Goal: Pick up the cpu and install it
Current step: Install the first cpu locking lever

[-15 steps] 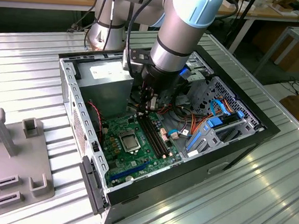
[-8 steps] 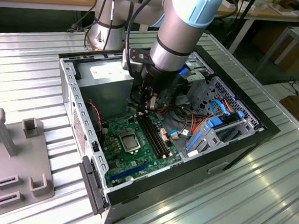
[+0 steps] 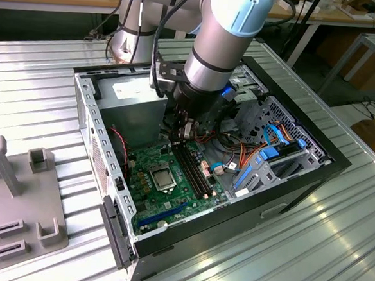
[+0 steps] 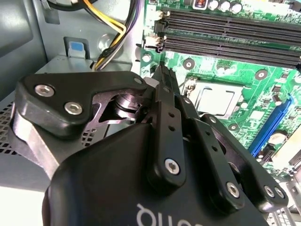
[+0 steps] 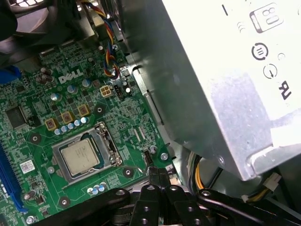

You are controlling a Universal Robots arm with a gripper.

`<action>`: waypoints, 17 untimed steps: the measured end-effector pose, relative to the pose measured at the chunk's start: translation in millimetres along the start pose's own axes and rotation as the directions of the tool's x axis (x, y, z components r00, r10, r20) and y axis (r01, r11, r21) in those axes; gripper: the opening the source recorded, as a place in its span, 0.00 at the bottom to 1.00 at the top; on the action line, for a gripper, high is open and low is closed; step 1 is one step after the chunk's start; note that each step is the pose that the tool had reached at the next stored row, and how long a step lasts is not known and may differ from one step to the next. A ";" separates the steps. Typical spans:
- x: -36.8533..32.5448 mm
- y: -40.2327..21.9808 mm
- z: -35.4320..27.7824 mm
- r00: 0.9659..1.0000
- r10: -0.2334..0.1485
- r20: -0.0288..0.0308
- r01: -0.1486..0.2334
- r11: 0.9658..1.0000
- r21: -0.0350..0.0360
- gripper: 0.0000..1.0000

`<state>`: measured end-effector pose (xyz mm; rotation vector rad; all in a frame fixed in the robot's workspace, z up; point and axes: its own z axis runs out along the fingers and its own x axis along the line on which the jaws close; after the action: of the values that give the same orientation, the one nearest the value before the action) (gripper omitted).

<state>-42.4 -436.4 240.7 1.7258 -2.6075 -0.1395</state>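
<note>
On the exterior view's left, a grey fixture [image 3: 16,193] lies on the ribbed metal desk [image 3: 334,253]. To its right stands the open computer case [image 3: 103,154], with the green motherboard [image 3: 171,191] on its floor. The cpu [image 3: 162,176] sits in its socket on that board, square and silver-grey; in the first wrist view the cpu [image 5: 81,156] lies flat inside the metal socket frame [image 5: 106,141], and in the second wrist view the cpu [image 4: 216,101] shows just beyond the black fingers. Above the board, the arm [image 3: 224,34] reaches down into the case, and the pincer [image 3: 180,128] hangs over the board near the memory slots [image 3: 195,170], beside the cpu and not touching it. In both wrist views the pincer [image 4: 162,77] has its fingertips [image 5: 159,175] pressed together with nothing between them. The silver power supply [image 5: 221,80] stands close by the pincer. Farther to the exterior view's right are blue drive brackets [image 3: 263,159] and orange and blue cables [image 3: 238,147].
</note>
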 end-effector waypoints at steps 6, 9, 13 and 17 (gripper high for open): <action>5.0 -0.1 0.1 1.000 -0.002 0.000 0.002 1.000 0.000 0.11; 9.0 -1.1 -0.1 1.000 -0.003 0.000 0.003 1.000 0.000 0.11; 15.6 -1.0 -0.4 1.000 -0.008 0.001 0.008 1.000 -0.001 0.11; 19.8 0.7 -0.4 1.000 -0.020 0.000 0.020 1.000 -0.001 0.11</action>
<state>-50.7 -454.4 240.3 1.7519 -2.5901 -0.1414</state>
